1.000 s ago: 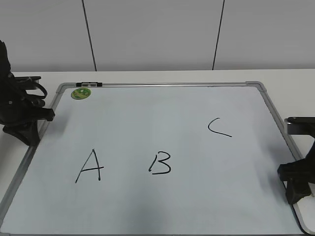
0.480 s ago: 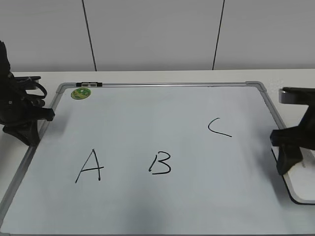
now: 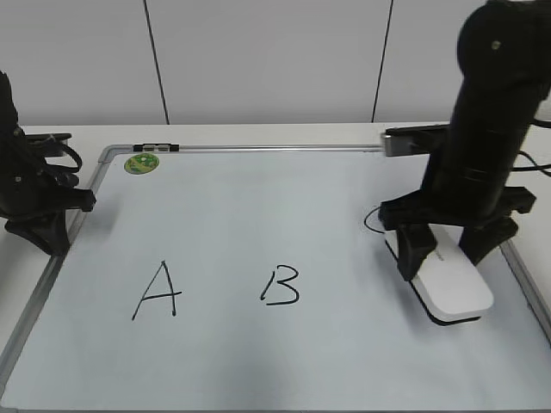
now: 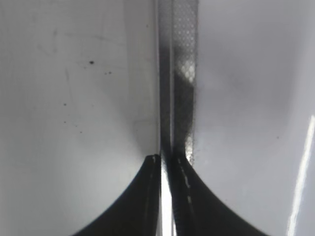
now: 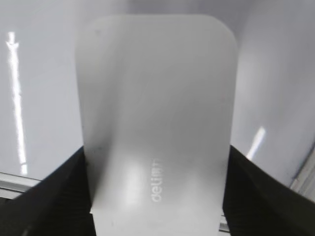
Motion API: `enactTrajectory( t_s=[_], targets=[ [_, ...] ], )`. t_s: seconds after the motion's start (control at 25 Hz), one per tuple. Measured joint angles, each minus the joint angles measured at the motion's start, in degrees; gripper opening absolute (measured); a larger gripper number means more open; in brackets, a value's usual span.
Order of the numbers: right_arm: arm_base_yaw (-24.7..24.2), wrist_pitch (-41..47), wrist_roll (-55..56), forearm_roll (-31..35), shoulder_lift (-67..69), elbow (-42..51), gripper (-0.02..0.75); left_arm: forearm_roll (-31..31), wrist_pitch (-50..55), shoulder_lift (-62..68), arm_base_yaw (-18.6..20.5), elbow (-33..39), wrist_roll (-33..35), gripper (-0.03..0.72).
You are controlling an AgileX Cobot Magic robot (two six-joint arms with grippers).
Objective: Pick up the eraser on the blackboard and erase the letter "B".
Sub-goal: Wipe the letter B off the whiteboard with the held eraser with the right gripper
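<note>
The blackboard (image 3: 258, 206) is a white board with a grey frame lying flat. The black letter "B" (image 3: 281, 286) is drawn at its front middle. My right gripper (image 3: 441, 258) is shut on the white eraser (image 3: 454, 291), low over the board's right part, to the right of the "B" and apart from it. I cannot tell whether the eraser touches the board. In the right wrist view the eraser (image 5: 157, 118) fills the space between the fingers of that gripper (image 5: 156, 196). My left gripper (image 3: 41, 234) is shut and empty at the board's left edge, and its tips (image 4: 165, 160) sit over the frame (image 4: 178, 73).
A black "A" (image 3: 157, 292) is left of the "B". A black "C" (image 3: 372, 222) is partly hidden behind the right arm. A round green sticker (image 3: 141, 163) and a small dark clip (image 3: 157, 148) are at the board's far left corner. A white wall stands behind.
My right arm has swung in from the board's right edge to the left and farther back, carrying the eraser with it. The left arm has not moved.
</note>
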Motion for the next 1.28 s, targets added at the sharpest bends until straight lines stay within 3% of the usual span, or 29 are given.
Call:
enactTrajectory(
  t_s=[0.56, 1.28],
  targets=[
    [7.8, 0.7, -0.2, -0.1, 13.4, -15.5, 0.529, -0.1, 0.0, 0.0, 0.0, 0.0, 0.0, 0.042],
    [11.5, -0.1, 1.8, -3.2, 19.9, -18.8, 0.528, -0.1, 0.0, 0.0, 0.0, 0.0, 0.0, 0.041]
  ],
)
